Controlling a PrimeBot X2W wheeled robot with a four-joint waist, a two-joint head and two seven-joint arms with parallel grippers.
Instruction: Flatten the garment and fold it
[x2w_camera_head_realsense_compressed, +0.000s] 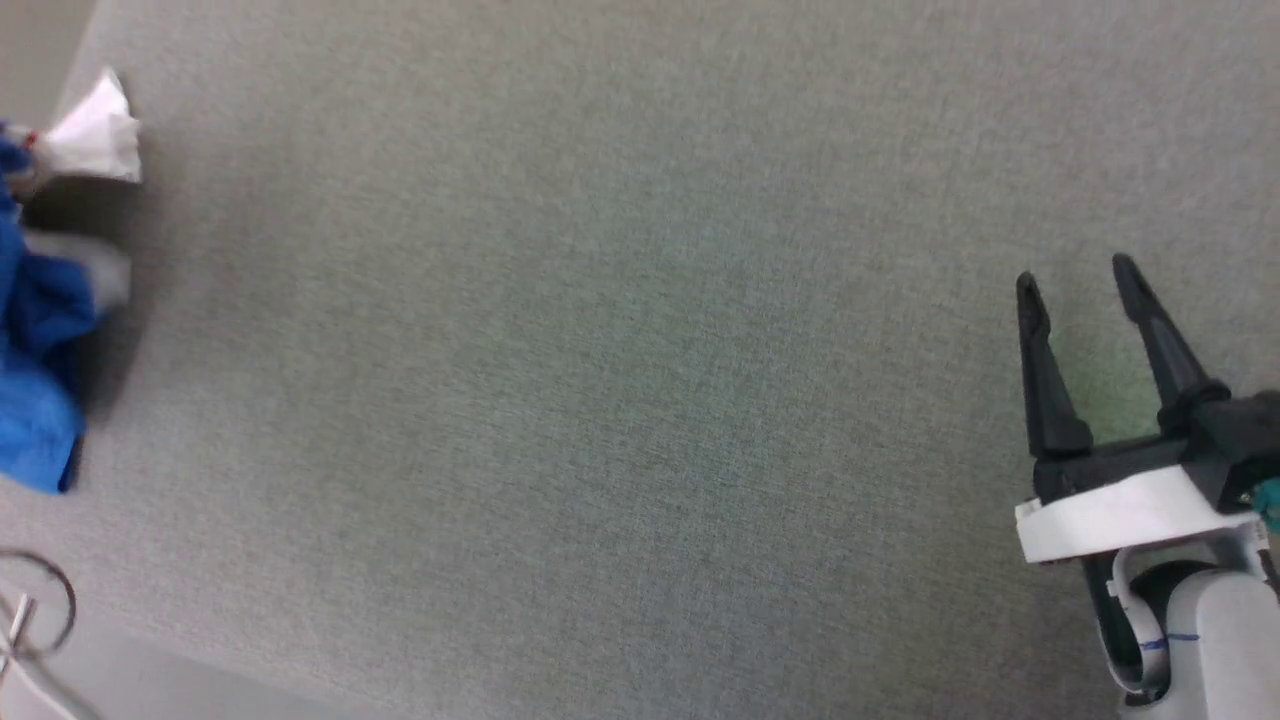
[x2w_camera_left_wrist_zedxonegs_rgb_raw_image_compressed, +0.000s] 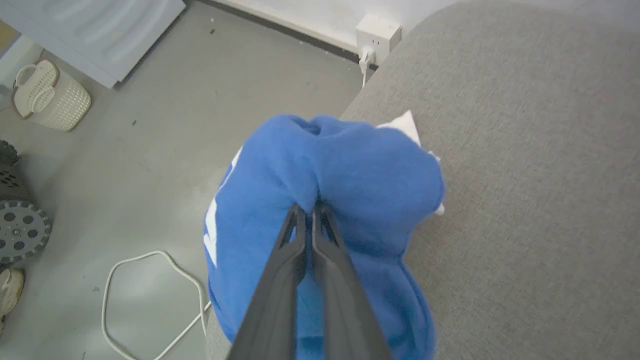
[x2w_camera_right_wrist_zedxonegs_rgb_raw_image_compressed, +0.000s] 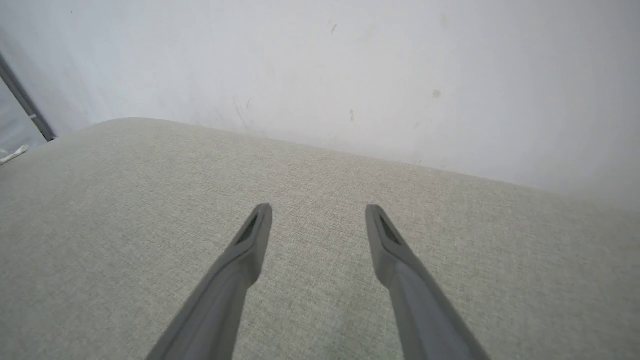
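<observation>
Most of the grey padded surface (x2w_camera_head_realsense_compressed: 600, 350) lies bare, and the shirt (x2w_camera_left_wrist_zedxonegs_rgb_raw_image_compressed: 370, 170) hangs in a bunched blue-and-white lump over its left edge. It looks light and limp, likely to sag and crumple, so two corners of the hem or the shoulders seem the best hold for spreading it. The left gripper (x2w_camera_left_wrist_zedxonegs_rgb_raw_image_compressed: 307, 207) is pinched tight on a blue fold, while the right gripper (x2w_camera_head_realsense_compressed: 1074, 271) is spread wide over bare fabric.

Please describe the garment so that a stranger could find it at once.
Find the grey surface and its edge by the floor. The garment is bunched there, pinched by the left gripper. Its bright blue cloth stands out from the pale basket and cable.
</observation>
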